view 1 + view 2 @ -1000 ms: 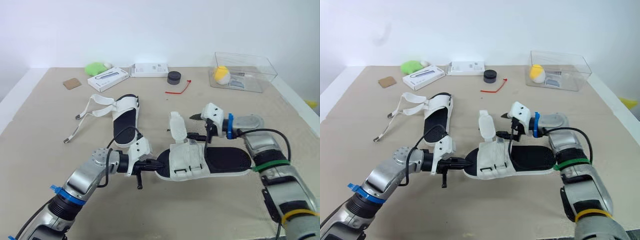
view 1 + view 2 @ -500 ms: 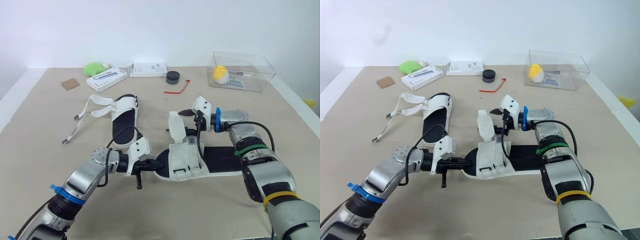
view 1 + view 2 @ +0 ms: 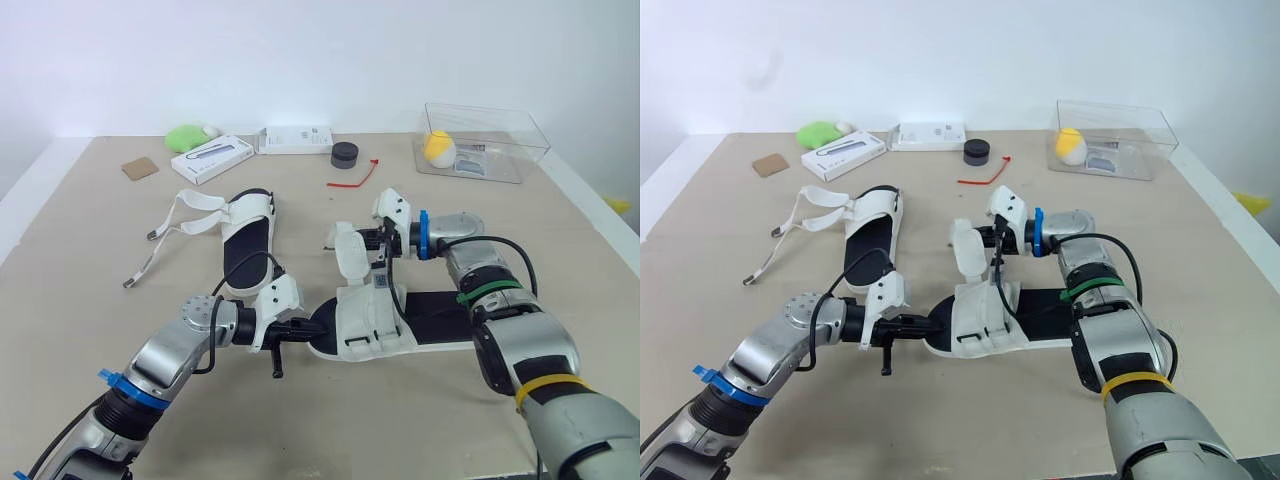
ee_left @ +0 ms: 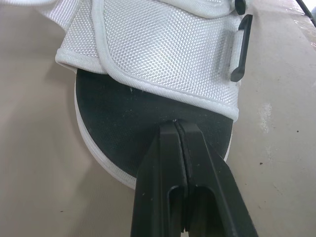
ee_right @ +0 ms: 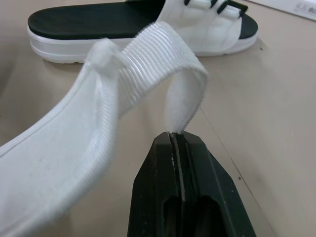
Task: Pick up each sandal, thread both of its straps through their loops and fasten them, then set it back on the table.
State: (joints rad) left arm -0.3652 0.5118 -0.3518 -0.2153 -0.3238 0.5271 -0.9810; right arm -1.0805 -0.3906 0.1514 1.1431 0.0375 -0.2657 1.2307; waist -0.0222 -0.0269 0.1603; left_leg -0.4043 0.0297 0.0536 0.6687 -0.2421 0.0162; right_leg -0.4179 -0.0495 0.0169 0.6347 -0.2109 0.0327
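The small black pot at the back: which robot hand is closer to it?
Right. The right gripper holds a strap in front of the pot; the left gripper presses on the toe of the sandal, nearer the robot.

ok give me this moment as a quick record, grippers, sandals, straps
left gripper: shut empty, tips resting on the toe of the near sandal
right gripper: shut on the end of that sandal's loose strap, held up off the sole
far sandal: flat on the table, straps unfastened, spread toward the robot's left
task state: neither sandal fully fastened
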